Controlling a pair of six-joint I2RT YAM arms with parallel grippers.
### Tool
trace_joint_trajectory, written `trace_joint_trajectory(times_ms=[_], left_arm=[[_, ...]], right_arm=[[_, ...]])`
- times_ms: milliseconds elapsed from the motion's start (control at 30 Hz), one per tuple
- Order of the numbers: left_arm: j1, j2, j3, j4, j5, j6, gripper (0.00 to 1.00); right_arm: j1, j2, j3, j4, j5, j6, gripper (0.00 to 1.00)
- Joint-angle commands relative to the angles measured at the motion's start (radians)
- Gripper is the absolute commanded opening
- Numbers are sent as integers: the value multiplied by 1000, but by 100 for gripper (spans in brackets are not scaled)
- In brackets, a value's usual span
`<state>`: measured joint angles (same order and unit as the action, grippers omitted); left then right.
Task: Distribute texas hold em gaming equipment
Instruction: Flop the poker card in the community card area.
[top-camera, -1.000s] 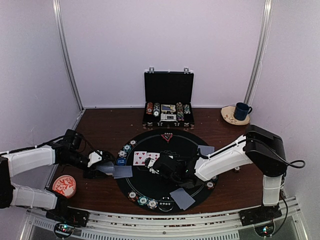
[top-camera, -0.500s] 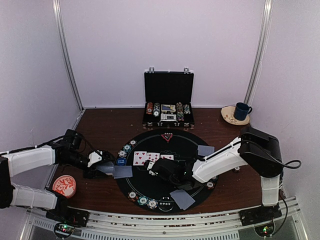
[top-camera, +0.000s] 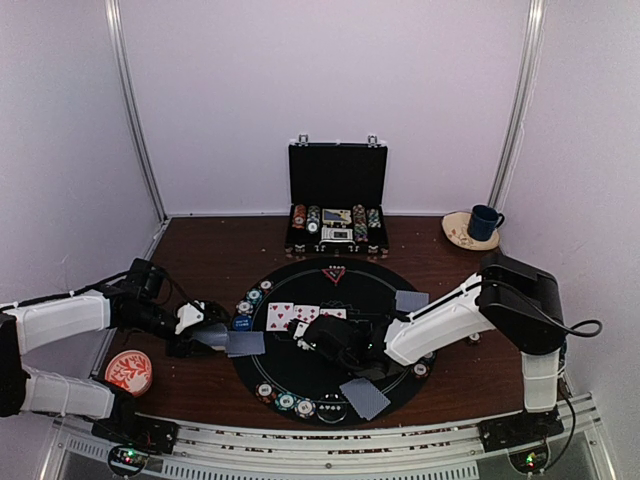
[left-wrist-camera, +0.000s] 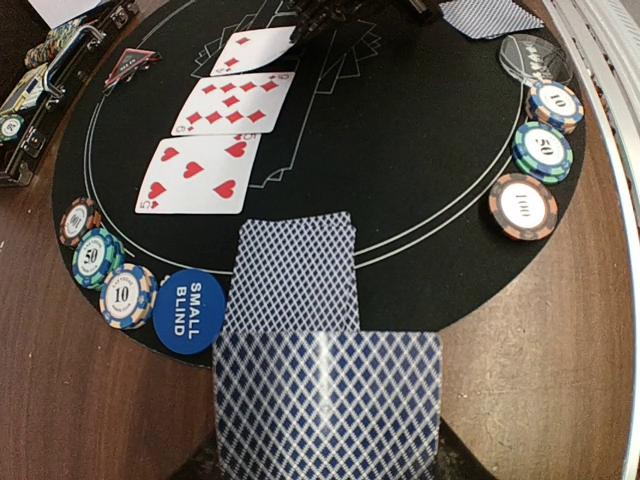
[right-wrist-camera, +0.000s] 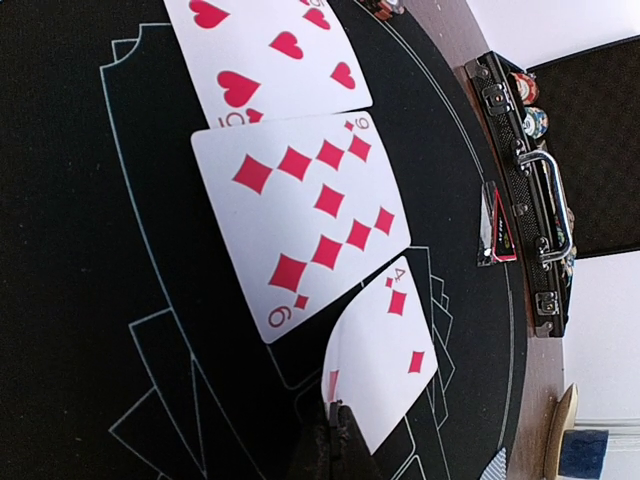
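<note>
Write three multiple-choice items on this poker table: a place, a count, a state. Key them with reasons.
1. SMALL BLIND button lies: A at the mat's edge by the 10 chip; B mid-mat; C under a card.
2. Cards showing their faces: A two; B three; C five.
3. Right fingers: A open; B shut on the four of diamonds; C shut, empty.
A, it sits by that chip; B, five of hearts, nine of diamonds and the four; B, they pinch its edge.

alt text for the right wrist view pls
The right gripper pinches the four of diamonds by one edge over the black felt mat, beside a face-up nine of diamonds and five of hearts. A black briefcase lies beyond.
</note>
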<state>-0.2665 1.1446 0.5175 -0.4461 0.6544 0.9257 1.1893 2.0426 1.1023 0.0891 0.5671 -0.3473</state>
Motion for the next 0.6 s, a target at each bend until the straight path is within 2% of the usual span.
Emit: trace_joint_trajectory(times_ms=[0, 167, 267, 567], left_arm=[[3, 4, 5, 12, 9, -4, 14], [3, 3, 5, 11, 10, -4, 14], [3, 5, 5, 12, 9, -4, 14], [3, 5, 5, 11, 9, -4, 13]], right_arm=[[3, 22, 16, 23, 25, -14, 0], [3, 22, 12, 26, 30, -16, 0], [1, 28, 13, 23, 34, -18, 6], [3, 19, 14, 18, 29, -19, 14]])
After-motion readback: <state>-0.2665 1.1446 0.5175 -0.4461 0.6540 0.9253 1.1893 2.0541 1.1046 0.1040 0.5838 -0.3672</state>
